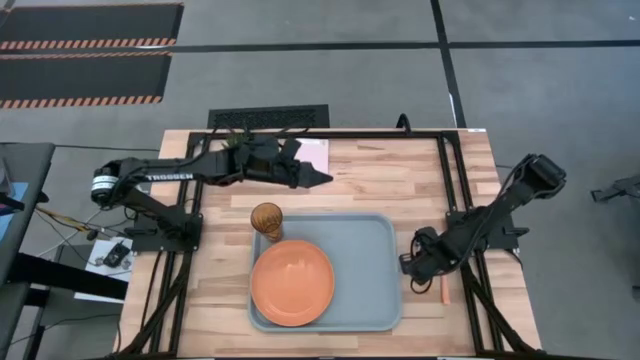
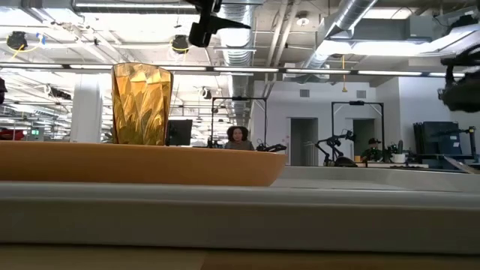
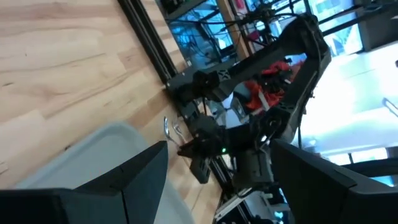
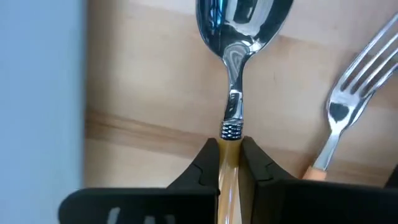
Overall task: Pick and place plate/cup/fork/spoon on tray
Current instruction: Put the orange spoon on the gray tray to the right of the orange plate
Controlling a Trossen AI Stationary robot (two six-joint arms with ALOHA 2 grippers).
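1. Two things are already seen on the big pale blue-grey tray [image 1: 385, 250]: the round flat orange plate [image 1: 292, 283] and the small amber-brown bumpy cup [image 1: 267, 218].
2. The cup is stood upright at the tray's far left corner, just beside the plate.
3. The little spoon [image 4: 239, 37], with a silver bowl and a slim orange handle, is laid on the wooden table [image 1: 400, 170] just off the tray's right edge.
4. The spoon's handle is squeezed tight between the right gripper's [image 4: 229, 163] two fingers.
5. The orange-handled fork [image 4: 351, 93] is laid just beside the spoon, on its side away from the tray.
6. The left gripper [image 1: 318, 177] is held wide apart over the table, behind the tray, with nothing in it.
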